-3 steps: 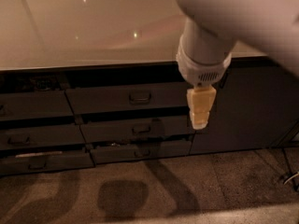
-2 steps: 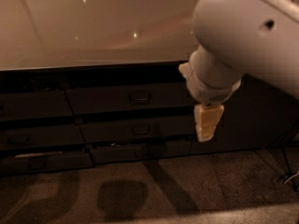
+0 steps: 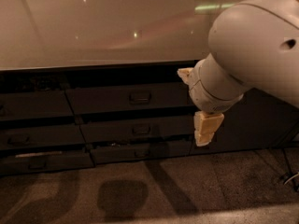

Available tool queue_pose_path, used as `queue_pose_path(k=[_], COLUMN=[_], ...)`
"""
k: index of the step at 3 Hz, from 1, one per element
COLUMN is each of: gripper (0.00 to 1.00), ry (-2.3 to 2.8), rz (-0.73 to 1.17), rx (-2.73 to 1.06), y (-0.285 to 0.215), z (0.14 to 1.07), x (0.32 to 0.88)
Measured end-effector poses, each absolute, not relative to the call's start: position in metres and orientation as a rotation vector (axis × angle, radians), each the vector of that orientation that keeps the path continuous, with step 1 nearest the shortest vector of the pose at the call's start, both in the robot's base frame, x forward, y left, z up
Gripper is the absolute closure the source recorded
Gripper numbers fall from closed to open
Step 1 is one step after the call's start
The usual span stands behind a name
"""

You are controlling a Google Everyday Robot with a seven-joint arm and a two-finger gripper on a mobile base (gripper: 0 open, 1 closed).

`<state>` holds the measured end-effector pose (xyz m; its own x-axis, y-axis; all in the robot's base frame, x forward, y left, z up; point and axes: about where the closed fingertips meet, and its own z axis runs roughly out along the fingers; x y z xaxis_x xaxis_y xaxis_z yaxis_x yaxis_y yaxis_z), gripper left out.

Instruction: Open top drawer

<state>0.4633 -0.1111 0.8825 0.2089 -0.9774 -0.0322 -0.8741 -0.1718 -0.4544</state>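
Observation:
The top drawer (image 3: 107, 100) is a wide dark front just under the pale countertop, with a small rectangular loop handle (image 3: 139, 97) at its centre. Its front sits about flush with the neighbouring fronts. My gripper (image 3: 205, 134) hangs from the big white arm (image 3: 257, 50) at the right. Its pale yellow tip points down in front of the right end of the drawer column. It is to the right of the handle, lower than it, and apart from it.
A pale countertop (image 3: 93, 27) runs across the top. Two shallower drawers (image 3: 135, 129) (image 3: 140, 150) lie below the top one, with more drawers at the left (image 3: 32, 105). A dark cabinet door (image 3: 261, 125) is at the right. Speckled floor (image 3: 140, 190) lies in front, with cables (image 3: 289, 177) at its right edge.
The arm has swung to the right and fills more of the view. The gripper has moved a little right and lower. The drawers have not moved.

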Motion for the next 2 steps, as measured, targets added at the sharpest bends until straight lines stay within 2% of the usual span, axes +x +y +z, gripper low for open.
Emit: queue_pose_path(k=[2], gripper=[0.0], ry=[1.741], rz=[-0.325], rx=[-2.196], y=[-0.126], z=[0.828], x=[0.522])
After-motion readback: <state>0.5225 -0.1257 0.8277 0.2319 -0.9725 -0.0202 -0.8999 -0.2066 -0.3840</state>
